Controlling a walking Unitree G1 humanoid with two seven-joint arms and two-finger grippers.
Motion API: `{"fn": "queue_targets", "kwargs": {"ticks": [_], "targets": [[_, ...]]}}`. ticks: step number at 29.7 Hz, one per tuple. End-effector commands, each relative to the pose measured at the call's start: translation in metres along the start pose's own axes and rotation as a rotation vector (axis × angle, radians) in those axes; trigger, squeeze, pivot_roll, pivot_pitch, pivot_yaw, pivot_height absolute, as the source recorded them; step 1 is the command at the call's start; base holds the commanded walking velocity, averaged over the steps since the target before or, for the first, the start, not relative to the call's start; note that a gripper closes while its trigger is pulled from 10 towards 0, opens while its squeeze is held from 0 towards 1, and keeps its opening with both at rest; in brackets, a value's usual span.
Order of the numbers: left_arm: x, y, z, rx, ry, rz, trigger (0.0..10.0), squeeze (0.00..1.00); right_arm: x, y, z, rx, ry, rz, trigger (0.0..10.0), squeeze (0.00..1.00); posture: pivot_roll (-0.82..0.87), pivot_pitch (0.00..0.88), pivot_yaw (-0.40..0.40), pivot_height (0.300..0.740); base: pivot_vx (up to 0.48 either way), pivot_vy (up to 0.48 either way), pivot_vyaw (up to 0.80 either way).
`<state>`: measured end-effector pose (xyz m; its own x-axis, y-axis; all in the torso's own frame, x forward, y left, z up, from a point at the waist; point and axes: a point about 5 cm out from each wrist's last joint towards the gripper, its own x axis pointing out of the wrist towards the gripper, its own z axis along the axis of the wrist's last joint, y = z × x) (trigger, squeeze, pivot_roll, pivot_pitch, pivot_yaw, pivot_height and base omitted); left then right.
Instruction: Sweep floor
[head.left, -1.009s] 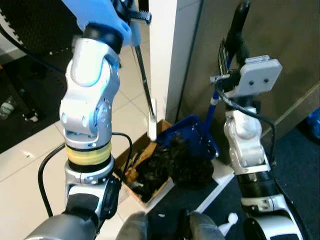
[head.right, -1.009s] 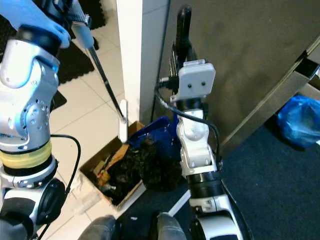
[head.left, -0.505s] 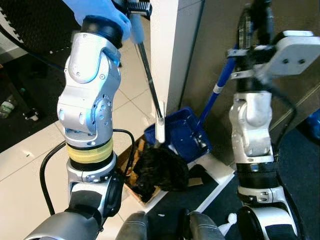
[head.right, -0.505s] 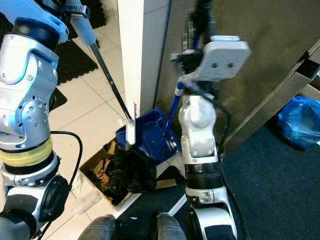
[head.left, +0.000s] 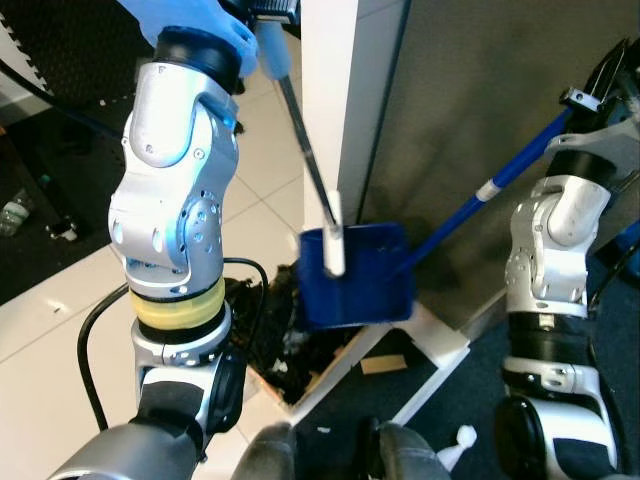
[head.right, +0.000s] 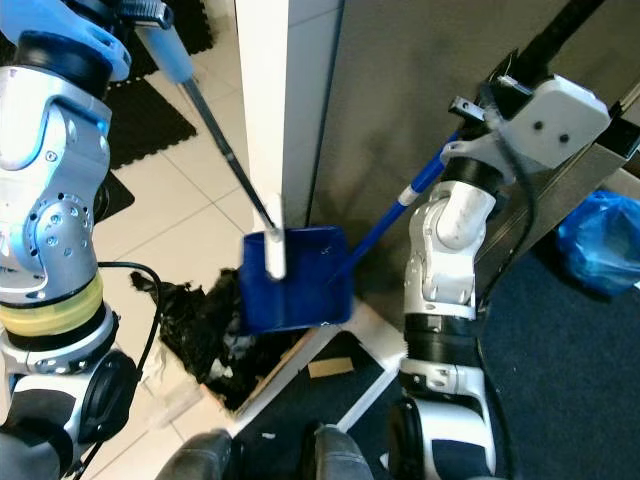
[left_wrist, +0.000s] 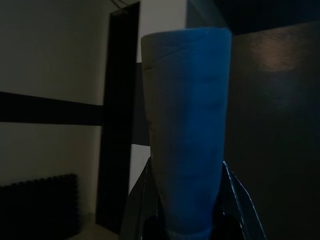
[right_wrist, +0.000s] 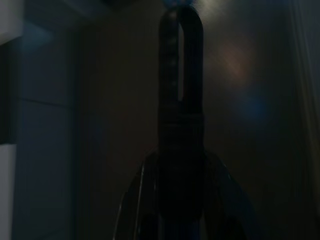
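Above the brown cardboard box (head.left: 318, 372), the right end effector (right_wrist: 181, 220) clamps the blue plastic dustpan's (head.left: 357, 275) handle; the left end effector (left_wrist: 186, 220) clamps the blue-gripped broom (head.left: 305, 160).

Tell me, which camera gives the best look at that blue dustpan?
The right eye view: the whole blue dustpan shows tipped over the cardboard box, with its long handle. The left eye view shows the same, slightly blurred. The right wrist view is dark, showing just the handle's black grip.
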<state>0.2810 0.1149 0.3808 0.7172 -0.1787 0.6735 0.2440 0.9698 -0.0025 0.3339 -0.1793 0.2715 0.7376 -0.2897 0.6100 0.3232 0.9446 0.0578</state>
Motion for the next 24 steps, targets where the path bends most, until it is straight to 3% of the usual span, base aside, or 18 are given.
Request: {"fn": "queue_targets", "kwargs": {"ticks": [1,7,14,16,18,19,24], "targets": [[-0.001,-0.003,0.011,0.038,-0.059,-0.024,10.0,0.0,-0.003,0.006,0.011,-0.036,-0.088,0.036,10.0,0.0,0.15,0.11,-0.045,0.74,0.0,0.0,0.0],[-0.001,-0.003,0.011,0.038,-0.059,-0.023,10.0,0.0,-0.01,0.011,0.008,-0.098,-0.114,0.056,10.0,0.0,0.15,0.108,-0.046,0.74,0.0,0.0,0.0],[0.0,-0.005,0.004,0.015,-0.041,-0.024,10.0,0.0,-0.001,-0.016,0.003,-0.224,-0.135,-0.012,10.0,0.0,0.14,0.115,-0.047,0.74,0.0,0.0,0.0],[0.0,-0.006,0.0,-0.003,-0.029,-0.021,10.0,0.0,0.0,-0.022,-0.003,-0.213,-0.092,-0.028,10.0,0.0,0.14,0.117,-0.045,0.74,0.0,0.0,0.0],[-0.001,-0.004,-0.011,-0.057,0.014,-0.006,10.0,0.0,-0.003,-0.038,-0.02,-0.162,0.03,-0.075,10.0,0.0,0.13,0.119,-0.043,0.74,0.0,0.0,0.0],[-0.001,-0.004,-0.011,-0.057,0.014,-0.006,10.0,0.0,-0.003,-0.038,-0.02,-0.162,0.03,-0.075,10.0,0.0,0.13,0.119,-0.043,0.74,0.0,0.0,0.0],[-0.003,-0.001,-0.037,-0.17,0.128,0.025,10.0,0.0,-0.014,-0.068,-0.05,-0.101,0.237,-0.182,10.0,0.0,0.12,0.121,-0.038,0.74,0.0,0.0,0.0]]}}
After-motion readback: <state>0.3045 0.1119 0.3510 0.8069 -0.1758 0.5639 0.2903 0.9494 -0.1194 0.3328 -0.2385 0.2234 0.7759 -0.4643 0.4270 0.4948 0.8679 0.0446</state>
